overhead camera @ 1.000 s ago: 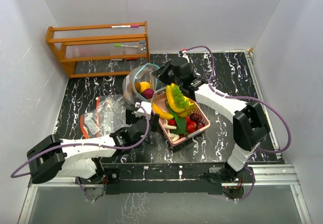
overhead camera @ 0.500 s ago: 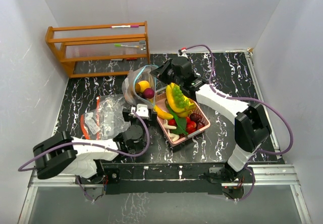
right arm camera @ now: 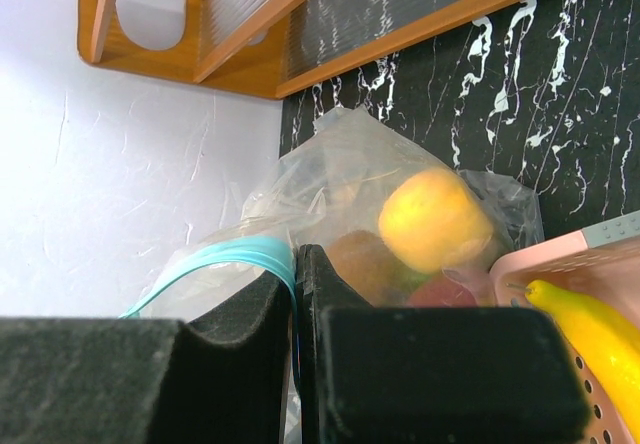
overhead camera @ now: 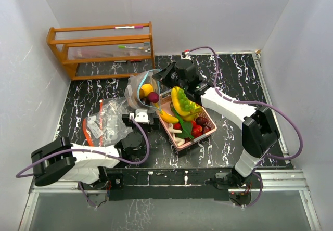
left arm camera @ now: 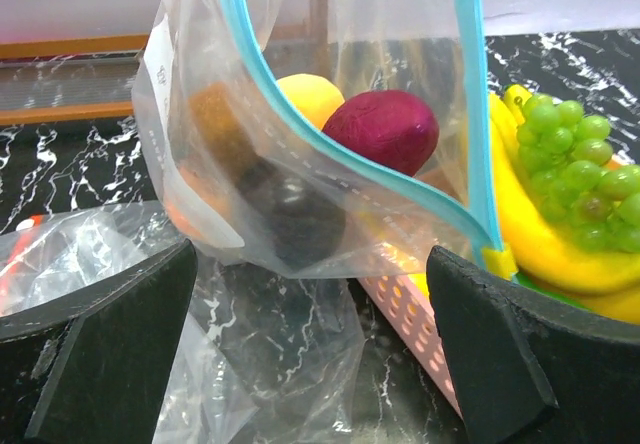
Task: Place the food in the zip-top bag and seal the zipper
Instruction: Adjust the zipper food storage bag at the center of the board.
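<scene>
A clear zip-top bag [overhead camera: 139, 89] with a blue zipper stands open left of the pink tray [overhead camera: 204, 133]. It holds a yellow lemon [left arm camera: 308, 97], a dark purple plum [left arm camera: 385, 130] and an orange [left arm camera: 212, 122]. My right gripper [overhead camera: 162, 76] is shut on the bag's blue zipper rim [right arm camera: 232, 256] and holds it up. My left gripper [overhead camera: 139, 117] is open and empty, low in front of the bag, fingers [left arm camera: 100, 354] either side. The tray holds a banana bunch [overhead camera: 182, 102], green grapes [left arm camera: 575, 149], red berries [overhead camera: 196, 129] and green leaves.
Spare clear bags [overhead camera: 104, 120] with orange zippers lie on the black marbled table left of my left gripper. A wooden rack [overhead camera: 101, 49] stands at the back left. White walls close in on both sides.
My left gripper has risen a little. My right gripper has shifted slightly left with the bag's rim.
</scene>
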### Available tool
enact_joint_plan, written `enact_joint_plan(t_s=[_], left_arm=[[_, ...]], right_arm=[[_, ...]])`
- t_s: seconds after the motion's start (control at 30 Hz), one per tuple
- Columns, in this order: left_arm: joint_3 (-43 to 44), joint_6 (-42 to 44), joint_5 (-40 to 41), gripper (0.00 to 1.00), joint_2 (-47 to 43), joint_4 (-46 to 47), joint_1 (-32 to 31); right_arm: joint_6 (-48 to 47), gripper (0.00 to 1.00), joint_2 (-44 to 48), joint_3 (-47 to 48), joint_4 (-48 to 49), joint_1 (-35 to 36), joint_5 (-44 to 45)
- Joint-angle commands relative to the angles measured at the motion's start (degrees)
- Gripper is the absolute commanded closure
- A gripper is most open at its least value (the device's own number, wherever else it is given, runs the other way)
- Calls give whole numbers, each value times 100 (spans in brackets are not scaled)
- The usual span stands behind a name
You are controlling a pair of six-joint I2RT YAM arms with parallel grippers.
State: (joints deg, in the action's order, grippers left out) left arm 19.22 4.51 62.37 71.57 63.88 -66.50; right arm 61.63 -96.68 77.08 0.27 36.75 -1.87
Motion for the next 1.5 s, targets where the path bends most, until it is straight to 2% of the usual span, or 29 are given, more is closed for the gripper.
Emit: enact_joint_plan(t_s=[0.0, 0.1, 0.3, 0.5, 0.77, 1.03, 1.1, 1.23, 1.33, 1.47], left_arm=[[-37, -152, 217, 3, -320, -180, -45], [5, -56, 136, 3, -807, -448, -38], [321, 966, -145, 3, -964, 83, 160], [652, 1065, -472, 3, -867, 97, 629], [660, 974, -531, 3, -1250, -330, 647], [743, -974, -1487, 6, -2362, -3070, 646], [801, -1743, -1806, 7, -2733, -4043, 647], [588, -3638, -2098, 9, -3321, -5181, 656], [287, -4796, -2327, 10, -3586, -5335, 655], [44, -5777, -2430, 9, -3574, -5170, 668]], right_arm=[[27, 92, 389, 55, 419, 51, -16], [29, 92, 483, -55, 416, 53, 0], [46, 92, 757, -397, 308, 55, 88], [297, 92, 1273, -1152, 274, 52, 439], [469, 92, 1662, -1956, 95, -129, 816], [438, 92, 1565, -1890, 105, -497, 745], [423, 92, 1520, -1848, 105, -551, 712], [474, 92, 1473, -1920, 133, -645, 582], [514, 92, 1462, -1946, 200, -669, 511], [542, 92, 1457, -1883, 209, -679, 398]])
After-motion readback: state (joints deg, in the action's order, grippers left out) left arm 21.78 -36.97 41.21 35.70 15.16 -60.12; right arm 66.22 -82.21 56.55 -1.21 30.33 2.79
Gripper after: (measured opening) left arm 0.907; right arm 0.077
